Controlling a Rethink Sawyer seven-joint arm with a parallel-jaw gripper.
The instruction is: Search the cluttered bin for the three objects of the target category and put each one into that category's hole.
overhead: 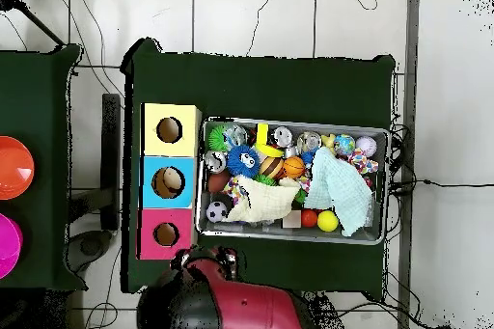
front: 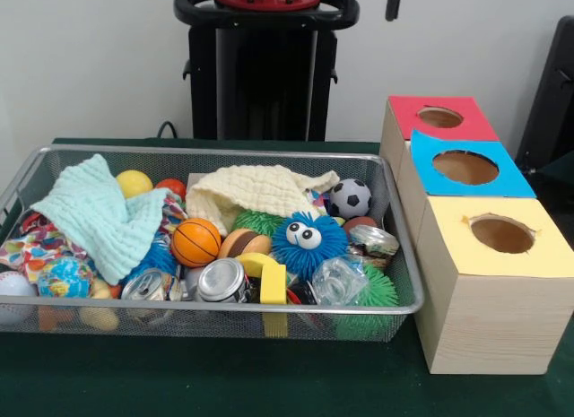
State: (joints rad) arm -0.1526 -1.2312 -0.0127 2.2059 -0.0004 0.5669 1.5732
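- The pincer (front: 393, 3) is showing only as a dark piece hanging at the top edge of the front view, above the red-topped box (front: 404, 108). I cannot tell whether it is wide or narrow.
- It is holding well clear of the bin (front: 224, 152) and touching nothing.
- In the overhead view the red arm (overhead: 241, 301) is sitting drawn back at the table's edge, beside the red-topped box and outside the bin.
- Three wooden boxes are standing in a row just beside the bin, each with a round hole in its top. The blue-topped box (front: 430, 148) is sitting between the red one and the yellow-topped box (front: 448, 238).
- The bin is resting on the green table (front: 179, 381), crammed with mixed things, all of them inside it.
- A soccer ball (front: 350, 198) is lying toward the box end, touching a cream cloth (front: 256, 188).
- A blue fuzzy toy (front: 308, 240) with big eyes is sitting mid-bin, with a small basketball (front: 195, 242) near it.
- A mint cloth (front: 94, 215) is draping over the toys at the end away from the boxes, and a yellow ball (front: 134, 183) is peeking out behind it.
- Two cans (front: 221, 281) are sitting tilted with their ends facing up by the front wall, next to a yellow block (front: 269, 278).
- A green spiky ball (front: 372, 291) is sitting in the front corner nearest the yellow-topped box.
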